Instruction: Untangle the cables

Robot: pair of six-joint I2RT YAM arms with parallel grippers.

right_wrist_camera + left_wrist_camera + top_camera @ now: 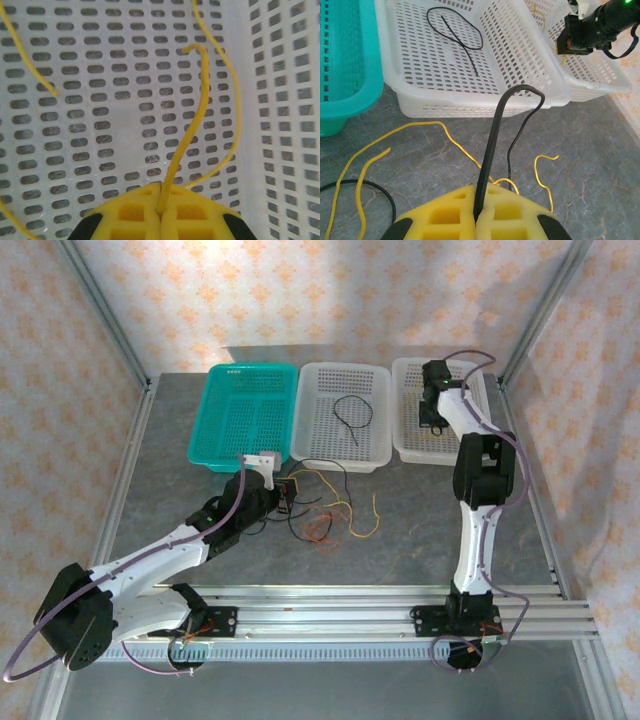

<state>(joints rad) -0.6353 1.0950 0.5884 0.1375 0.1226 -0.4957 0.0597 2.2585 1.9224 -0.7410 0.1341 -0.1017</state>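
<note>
Pinching a black cable (492,135) between its yellow foam pads (445,215), the left gripper (479,210) has its jaws pressed together on the strand, which rises from the seam as a smooth, rubbery line, bends over in a tight hook and drops back to the table (430,530). That table is a flat grey slab with a mottled, stone-like pattern. On it, just in front of the baskets, lie the loose yellow cables (410,127), thin and glossy and wandering in open curves, with a small orange-brown cable (318,530) coiled among them in the top view. Three rectangular plastic baskets with slotted walls and floors stand side by side along the far edge: a teal basket (203,425) on the left, a middle white basket (335,462) and a right white basket (420,455). A looped black cable (455,30) rests on the floor of the middle one, its thin strand forming a teardrop with a straight tail. The right gripper (161,205) hangs over the right white basket, its blocky foam pads, moulded with square recesses, shut on a yellow cable (198,115) that climbs from the seam and ends in a small hook. Beside it, a second yellow strand (238,120) curves along the basket's perforated floor near the side wall, and a third yellow strand (30,60) slants across the upper left.
</note>
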